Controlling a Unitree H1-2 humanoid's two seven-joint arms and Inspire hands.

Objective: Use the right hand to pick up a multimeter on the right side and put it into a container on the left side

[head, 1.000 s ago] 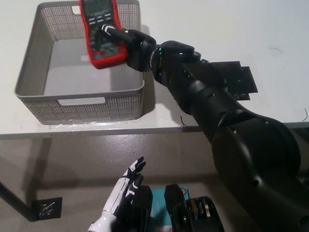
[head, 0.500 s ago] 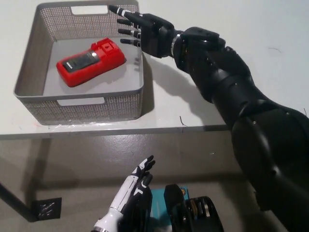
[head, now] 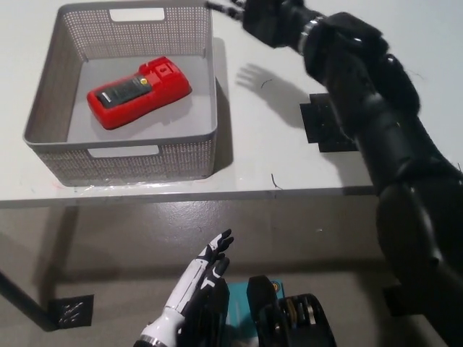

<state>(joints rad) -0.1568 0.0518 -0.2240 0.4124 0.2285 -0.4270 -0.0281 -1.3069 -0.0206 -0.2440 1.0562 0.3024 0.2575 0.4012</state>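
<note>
Multimeter (head: 138,92) flat inside basket (head: 51,108). Right hand (head: 255,14) empty, fingers spread; retract high, clearing rim. Left hand (head: 197,278) idle, open, below surface (head: 275,137).

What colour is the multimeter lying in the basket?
Red with a dark grey face, the multimeter shows in the head view.

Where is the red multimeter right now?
In the head view, the multimeter lies flat inside the grey basket on the table's left side.
</note>
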